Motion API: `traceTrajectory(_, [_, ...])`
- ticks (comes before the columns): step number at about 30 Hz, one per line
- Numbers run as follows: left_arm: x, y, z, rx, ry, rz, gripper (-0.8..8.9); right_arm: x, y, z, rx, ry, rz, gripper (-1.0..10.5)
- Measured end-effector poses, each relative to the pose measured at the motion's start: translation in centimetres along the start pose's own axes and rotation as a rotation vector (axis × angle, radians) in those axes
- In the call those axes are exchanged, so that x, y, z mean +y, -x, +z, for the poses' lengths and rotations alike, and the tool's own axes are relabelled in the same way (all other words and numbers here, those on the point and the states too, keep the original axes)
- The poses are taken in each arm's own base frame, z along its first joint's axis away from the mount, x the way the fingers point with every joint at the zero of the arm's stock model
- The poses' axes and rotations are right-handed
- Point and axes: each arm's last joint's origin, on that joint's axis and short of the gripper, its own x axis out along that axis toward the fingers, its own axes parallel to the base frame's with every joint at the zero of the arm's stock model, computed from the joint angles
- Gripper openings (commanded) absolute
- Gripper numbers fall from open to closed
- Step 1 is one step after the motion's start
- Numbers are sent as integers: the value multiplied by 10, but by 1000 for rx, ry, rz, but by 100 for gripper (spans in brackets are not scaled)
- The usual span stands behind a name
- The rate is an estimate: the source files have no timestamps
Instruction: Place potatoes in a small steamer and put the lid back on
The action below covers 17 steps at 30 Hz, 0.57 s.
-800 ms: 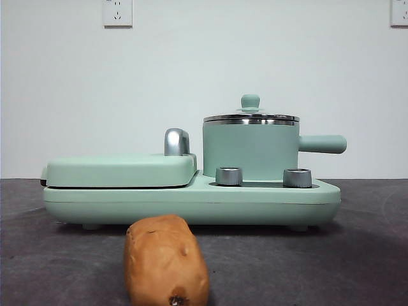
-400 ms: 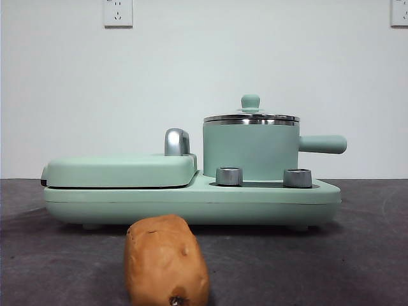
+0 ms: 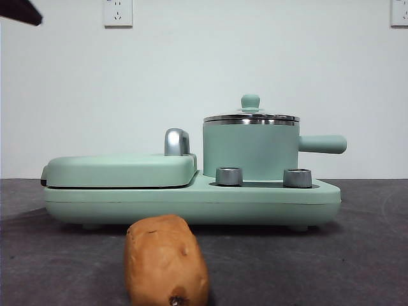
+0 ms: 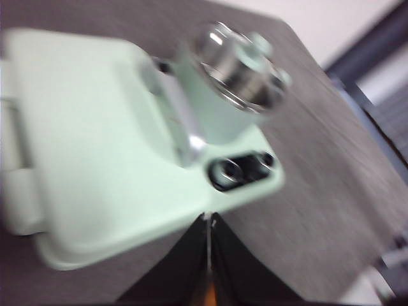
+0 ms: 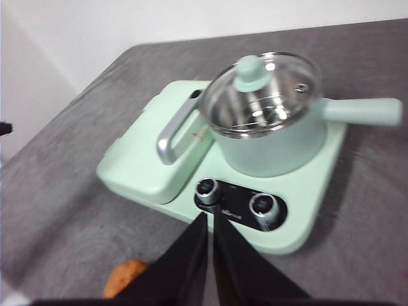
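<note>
We see the potato [image 3: 166, 260] lying on the grey desk [image 3: 331, 268] close to its front edge, apart from the mint-green cooker base [image 3: 191, 203], with one blunt end toward the front camera. In the right wrist view the same potato [image 5: 124, 278] shows only as an orange patch beside the dark fingers. The small steamer [image 3: 250, 150] stands upright on the cooker base toward the desk's right edge, its stubby handle [image 3: 322, 144] pointing that way. The lid [image 3: 250, 116] sits on the steamer's steel rim, knob [image 3: 250, 101] up; from the right wrist camera we look through the clear lid [image 5: 280, 86] at the metal inside of the steamer [image 5: 271, 143]. Beside the steamer, toward the desk's left edge, the flat griddle cover [image 3: 121, 169] lies closed, with a chrome handle [image 3: 176, 141] rising at its end next to the steamer. Two steel dials [image 3: 229, 176] stand on the base in front of the steamer.

The right gripper [image 5: 209, 220] hangs above the desk in front of the cooker, its fingers [image 5: 185, 255] pressed together on nothing. The left gripper [image 4: 208, 220] is likewise clenched and empty above the cooker's front corner; that view is blurred. In the front view we see only a black tip [image 3: 20, 11] at the top left corner, and it is the left gripper's.
</note>
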Motion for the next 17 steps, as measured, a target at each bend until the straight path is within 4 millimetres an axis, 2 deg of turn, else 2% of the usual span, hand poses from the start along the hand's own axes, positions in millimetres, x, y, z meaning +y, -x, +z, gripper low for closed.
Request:
traceTrajectory(5, [-10,-1,2,32,-93,-99,9,-1,-6,6,29,28,93,12])
traceTrajectory(10, [-12,-2,1,41,-118,-121,24,-2,-7,7,34,35,100,12])
traceTrajectory(13, [-12,-2,1,41,-119,-121,153,-2,-7,7,34,35,100,57])
traceTrajectory(17, [-12,-2,2,40,-121,-122,406,-2,-7,7,34,37,100,366])
